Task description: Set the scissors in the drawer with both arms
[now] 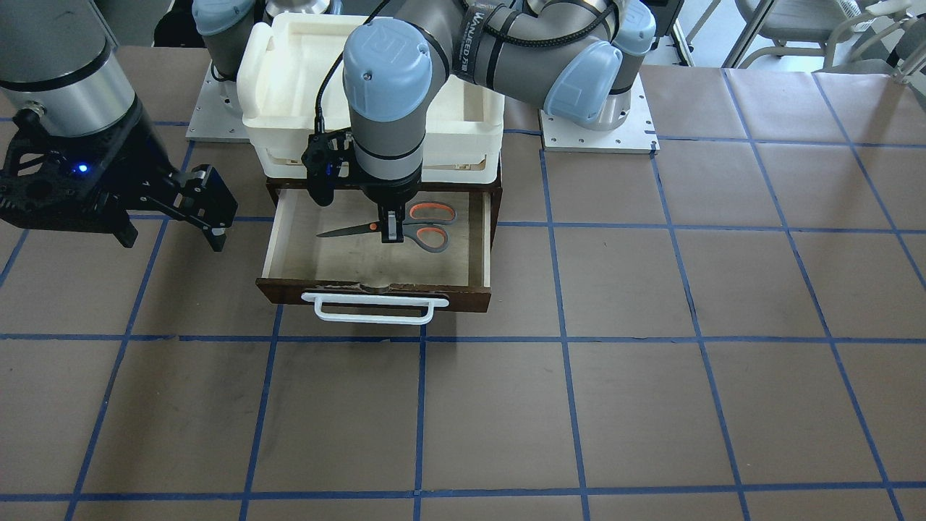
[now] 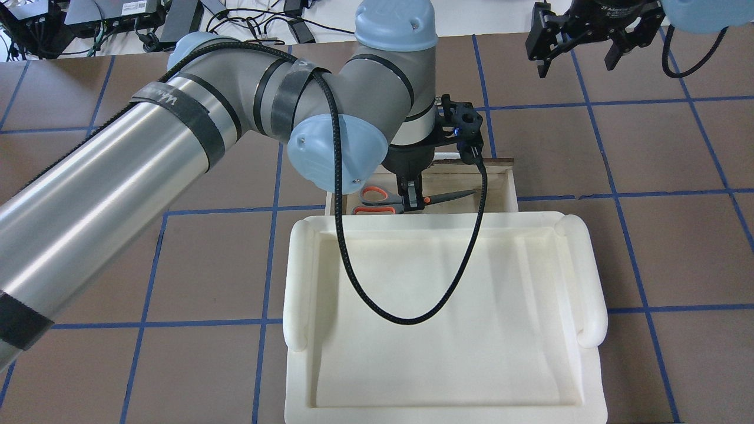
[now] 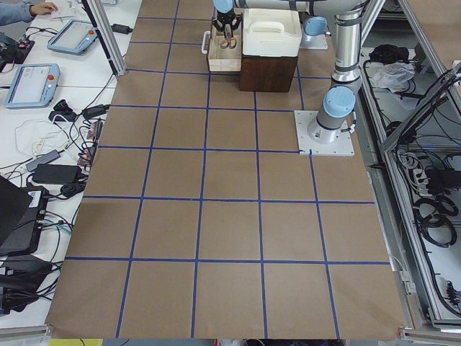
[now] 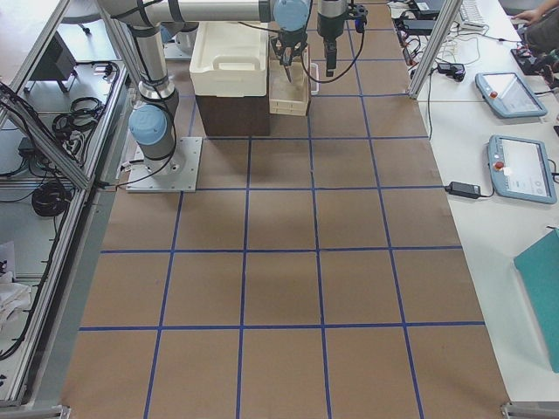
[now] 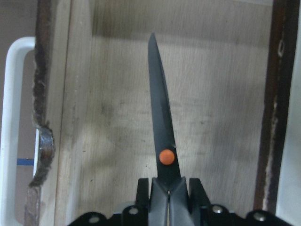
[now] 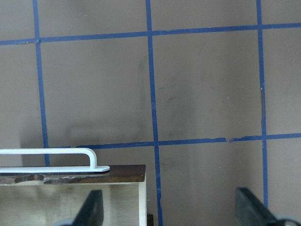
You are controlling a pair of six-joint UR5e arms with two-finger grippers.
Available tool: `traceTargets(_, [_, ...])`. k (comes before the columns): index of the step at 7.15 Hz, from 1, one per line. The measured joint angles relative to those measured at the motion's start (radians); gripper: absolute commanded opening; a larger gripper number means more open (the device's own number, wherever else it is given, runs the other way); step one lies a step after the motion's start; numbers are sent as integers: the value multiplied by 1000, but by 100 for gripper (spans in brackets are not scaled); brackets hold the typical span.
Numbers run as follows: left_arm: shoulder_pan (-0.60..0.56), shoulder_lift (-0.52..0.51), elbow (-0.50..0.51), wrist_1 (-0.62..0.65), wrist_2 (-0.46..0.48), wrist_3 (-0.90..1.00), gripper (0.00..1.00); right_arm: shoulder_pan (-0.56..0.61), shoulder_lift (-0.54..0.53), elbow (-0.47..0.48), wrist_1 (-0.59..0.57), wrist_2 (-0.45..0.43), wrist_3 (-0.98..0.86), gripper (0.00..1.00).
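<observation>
The drawer [image 1: 289, 289] is pulled open, showing its pale interior and white bar handle [image 1: 369, 307]. The scissors [image 1: 347, 231] lie flat and low inside it, blades shut; they also show in the overhead view [image 2: 373, 194]. My left gripper [image 1: 391, 233] points straight down into the drawer and is shut on the scissors next to the orange pivot, as the left wrist view shows [image 5: 160, 117]. I cannot tell whether the scissors touch the drawer floor. My right gripper [image 1: 173, 239] is open and empty, hovering beside the drawer's handle end [image 6: 117, 173].
A white foam tray [image 2: 442, 294] sits on top of the dark brown cabinet [image 3: 268, 72] that holds the drawer. The brown table has a blue tape grid. The arm bases [image 1: 600, 123] stand behind the cabinet.
</observation>
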State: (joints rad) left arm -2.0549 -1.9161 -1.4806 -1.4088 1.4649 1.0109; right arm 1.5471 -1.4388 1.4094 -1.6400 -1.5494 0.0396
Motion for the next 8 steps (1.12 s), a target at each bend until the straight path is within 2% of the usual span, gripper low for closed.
traceTargets(1, [-1,-6,-3,8,0,-2,0,4,-6,4,3,15,22,100])
traceTargets(2, [-2,-13,-7,15,1,-4,6,10,-10,7,4,20,30,100])
traceTargets(3, [-6,-19,-9,19,2,-9,40,15,-14,10,4,20,30,100])
traceTargets(4, [-13,-22,-9,20,3,-15,50,18,-15,12,4,19,28,100])
traceTargets(5, [-19,-22,-9,20,4,-21,65,18,-15,14,3,18,27,100])
traceTargets(7, [-22,-6,-7,21,6,-21,73,19,-14,14,4,0,25,100])
traceTargets(8, [-19,8,-5,22,7,-21,89,19,-14,14,2,-15,26,100])
